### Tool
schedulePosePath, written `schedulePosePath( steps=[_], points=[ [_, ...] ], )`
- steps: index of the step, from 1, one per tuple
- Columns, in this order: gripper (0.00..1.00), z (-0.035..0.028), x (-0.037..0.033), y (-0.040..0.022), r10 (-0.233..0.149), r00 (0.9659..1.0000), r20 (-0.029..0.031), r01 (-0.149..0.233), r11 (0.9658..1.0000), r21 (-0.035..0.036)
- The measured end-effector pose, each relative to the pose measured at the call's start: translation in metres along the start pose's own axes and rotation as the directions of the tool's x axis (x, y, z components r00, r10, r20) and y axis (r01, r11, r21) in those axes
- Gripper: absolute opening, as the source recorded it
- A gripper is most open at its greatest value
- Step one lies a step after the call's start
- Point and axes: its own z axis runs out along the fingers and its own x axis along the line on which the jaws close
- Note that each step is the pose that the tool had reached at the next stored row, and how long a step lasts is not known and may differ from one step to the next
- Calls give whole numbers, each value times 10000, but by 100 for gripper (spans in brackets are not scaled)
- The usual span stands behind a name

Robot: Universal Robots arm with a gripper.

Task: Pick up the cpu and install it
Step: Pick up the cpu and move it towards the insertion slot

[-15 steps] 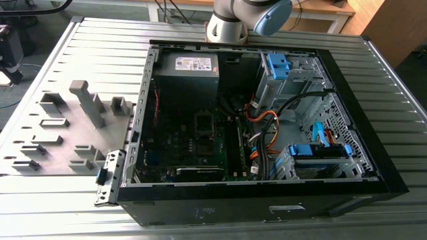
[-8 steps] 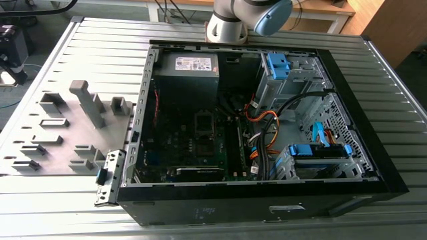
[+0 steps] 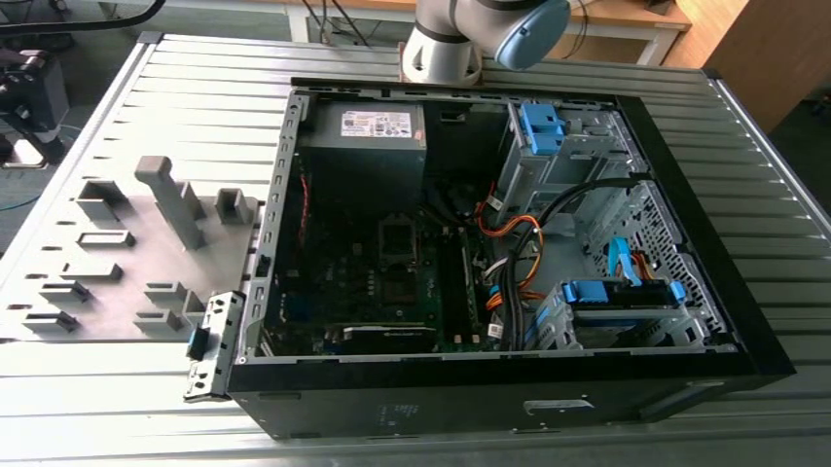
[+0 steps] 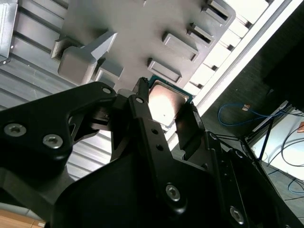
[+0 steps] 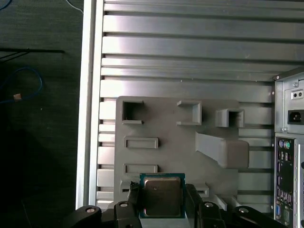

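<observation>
Silver-grey arm with a pale blue joint cap, at twelve o'clock in the exterior view. Matt black gripper of angular linkage plates, studded with silver screws.

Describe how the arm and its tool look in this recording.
In the exterior view the arm is a silver-grey cylindrical housing with a rounded pale blue cap. In the second wrist view the tool is matte black. It is built of flat, angular linkage plates fastened with silver socket-head screws, and it ends in two narrow black fingers.
</observation>
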Motion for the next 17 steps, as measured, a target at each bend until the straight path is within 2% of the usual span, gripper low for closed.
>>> schedulePosePath(
  steps=[11, 17],
  points=[
    [47, 2, -151, -2, 0, 10000, 0, 0, 10000, 0],
    [47, 3, -194, -2, 1, 10000, 1, -1, 10000, -1]
  ],
)
